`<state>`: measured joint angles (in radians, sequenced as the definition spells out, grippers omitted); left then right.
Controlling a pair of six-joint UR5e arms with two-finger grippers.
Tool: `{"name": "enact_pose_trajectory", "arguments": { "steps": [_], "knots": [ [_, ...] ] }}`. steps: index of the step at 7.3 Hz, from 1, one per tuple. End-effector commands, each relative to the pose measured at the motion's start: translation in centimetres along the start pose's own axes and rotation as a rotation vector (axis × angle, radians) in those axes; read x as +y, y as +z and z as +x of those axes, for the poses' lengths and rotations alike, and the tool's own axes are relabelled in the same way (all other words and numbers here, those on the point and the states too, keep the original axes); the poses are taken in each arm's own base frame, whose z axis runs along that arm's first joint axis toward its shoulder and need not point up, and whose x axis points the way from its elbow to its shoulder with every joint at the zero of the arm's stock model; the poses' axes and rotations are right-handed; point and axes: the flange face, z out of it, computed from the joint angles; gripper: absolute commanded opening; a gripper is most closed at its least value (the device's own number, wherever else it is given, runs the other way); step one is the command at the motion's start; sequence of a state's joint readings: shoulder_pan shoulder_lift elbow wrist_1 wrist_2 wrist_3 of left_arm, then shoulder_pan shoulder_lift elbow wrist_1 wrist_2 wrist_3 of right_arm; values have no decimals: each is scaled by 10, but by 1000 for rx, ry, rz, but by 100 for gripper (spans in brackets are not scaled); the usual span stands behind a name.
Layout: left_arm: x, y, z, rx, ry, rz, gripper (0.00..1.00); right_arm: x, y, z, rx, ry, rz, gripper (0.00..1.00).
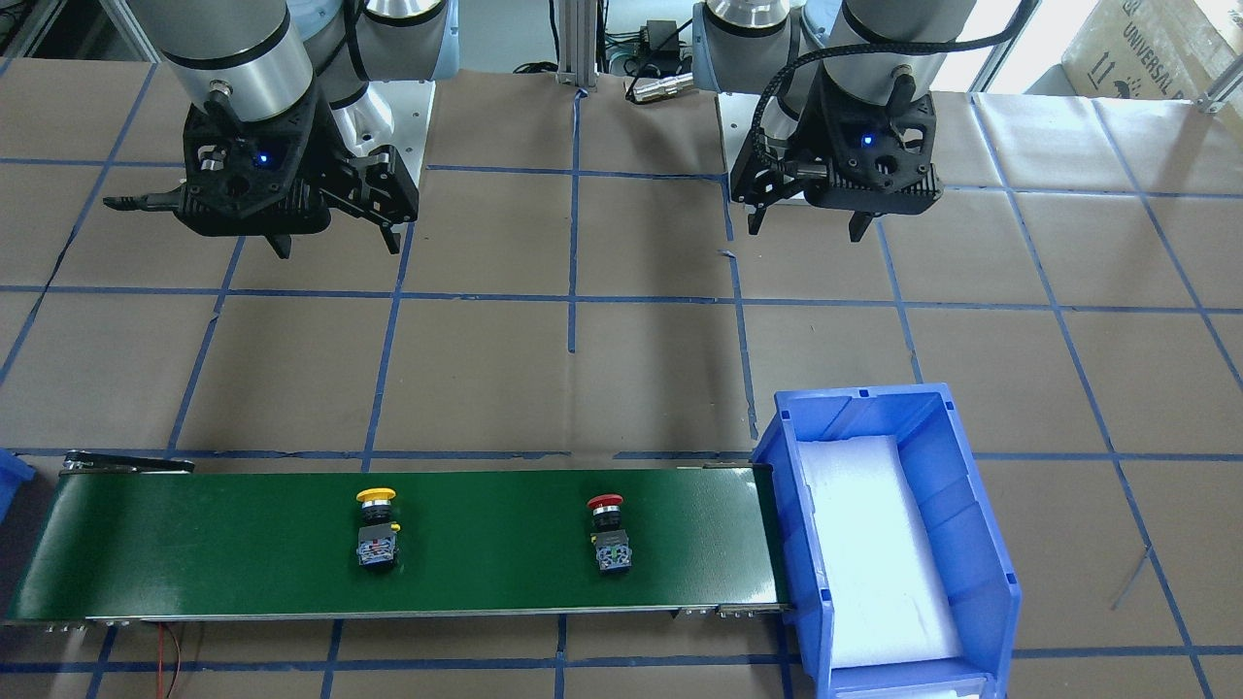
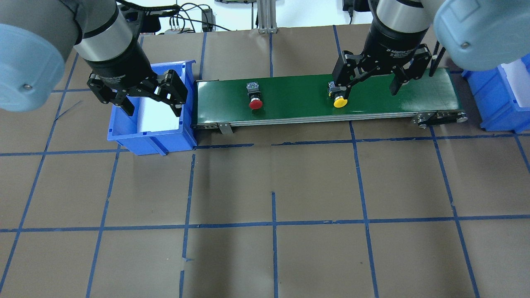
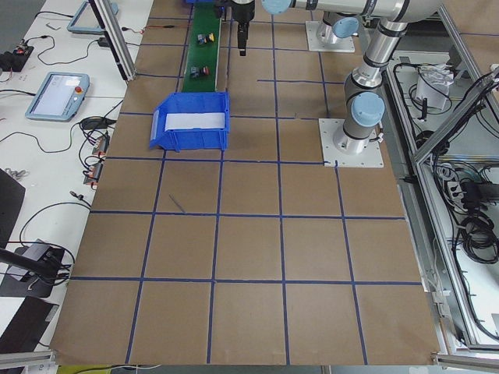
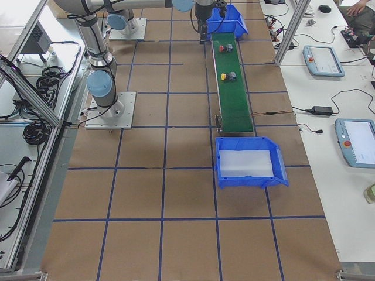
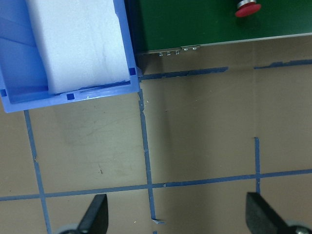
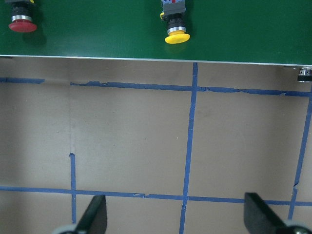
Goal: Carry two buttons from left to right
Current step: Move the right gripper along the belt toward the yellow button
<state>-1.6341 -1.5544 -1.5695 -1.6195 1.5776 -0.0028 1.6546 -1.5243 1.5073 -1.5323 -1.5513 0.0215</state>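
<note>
Yellow-capped button (image 1: 377,525), red-capped button (image 1: 609,533), grey bases

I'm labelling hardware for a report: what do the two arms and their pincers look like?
The left arm and right arm are silver-grey tubes with pale blue joint caps. Each ends in a black collar with white lettering and a black two-finger linkage: the left pincer and right pincer. Each black wrist mount shows a blue light; a braided black cable loops to the left one.
</note>
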Motion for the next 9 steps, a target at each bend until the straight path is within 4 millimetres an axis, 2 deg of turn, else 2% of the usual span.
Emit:
{"name": "enact_pose_trajectory", "arguments": {
  "steps": [1, 3, 4, 5, 6, 7, 8, 9],
  "knots": [
    [3, 4, -3, -4, -5, -6, 100, 1, 2, 3, 16, 0, -10, 100],
    [3, 9, -2, -2, -8, -18, 100, -1, 2, 13, 56, 10, -13, 100],
    [2, 9, -3, -2, -10, -18, 100, -7, 2, 36, 56, 37, -18, 100],
    [4, 10, -2, -2, -10, -21, 100, -16, -8, 66, 69, 59, -1, 100],
    [2, 14, -1, -2, -10, -27, 100, -26, 1, 79, 70, 30, -5, 100],
    [0, 15, -1, 7, -14, -30, 100, -64, 37, 99, 83, -4, -41, 100],
    [0, 19, 3, 8, -22, -40, 100, -105, 65, 127, 125, 25, 9, 100],
    [-1, 24, 3, 7, -25, -49, 100, -140, 99, 133, 117, 29, 2, 100]
  ]
}}
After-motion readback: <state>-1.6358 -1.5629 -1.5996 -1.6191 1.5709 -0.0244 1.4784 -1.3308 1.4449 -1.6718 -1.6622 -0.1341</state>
